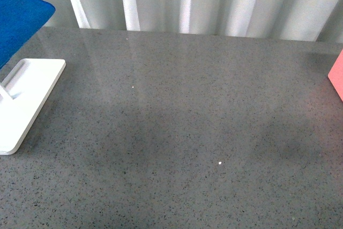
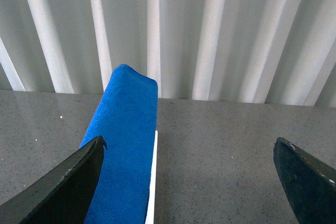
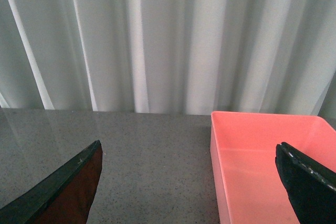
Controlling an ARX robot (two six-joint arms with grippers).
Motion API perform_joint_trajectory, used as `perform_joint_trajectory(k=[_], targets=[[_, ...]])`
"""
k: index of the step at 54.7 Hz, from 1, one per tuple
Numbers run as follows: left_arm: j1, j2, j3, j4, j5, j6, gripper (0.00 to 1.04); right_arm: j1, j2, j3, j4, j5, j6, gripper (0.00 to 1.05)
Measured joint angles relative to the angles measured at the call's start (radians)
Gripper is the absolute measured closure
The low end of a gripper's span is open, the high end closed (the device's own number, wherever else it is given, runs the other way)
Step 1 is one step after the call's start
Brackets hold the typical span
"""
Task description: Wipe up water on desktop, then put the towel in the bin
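The blue towel [image 1: 19, 20] hangs over a white stand [image 1: 27, 100] at the far left of the dark grey speckled desktop [image 1: 182, 132]. In the left wrist view the towel [image 2: 126, 145] lies ahead of my left gripper [image 2: 191, 174], whose jaws are wide open and empty, one finger [image 2: 58, 190] overlapping the towel's lower edge. The pink bin [image 3: 268, 161] sits at the desktop's right edge [image 1: 336, 76]. My right gripper [image 3: 189, 179] is open and empty, hovering by the bin's near wall. No water is plainly visible. Neither arm shows in the front view.
White pleated curtains [image 1: 203, 1] run along the back of the desktop. The white stand's flat base [image 1: 21, 111] takes up the left edge. Two tiny white specks [image 1: 220, 163] lie on the surface.
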Motion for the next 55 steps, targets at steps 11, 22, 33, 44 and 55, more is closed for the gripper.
perform_joint_trajectory(k=[11, 22, 33, 44, 55], targets=[[-0.011, 0.057, 0.04, -0.12, -0.054, -0.06, 0.07, 0.0, 0.0, 0.0, 0.0, 0.0, 0.0, 0.07], [0.05, 0.631, 0.263, 0.033, 0.1, -0.142, 0.07, 0.0, 0.0, 0.0, 0.0, 0.0, 0.0, 0.07], [0.117, 1.255, 0.656, 0.148, 0.17, 0.025, 0.07, 0.0, 0.0, 0.0, 0.0, 0.0, 0.0, 0.07], [0.152, 1.573, 0.973, 0.081, 0.145, 0.167, 0.07, 0.0, 0.0, 0.0, 0.0, 0.0, 0.0, 0.07], [0.171, 1.709, 1.086, 0.016, 0.111, 0.273, 0.07, 0.0, 0.0, 0.0, 0.0, 0.0, 0.0, 0.07]])
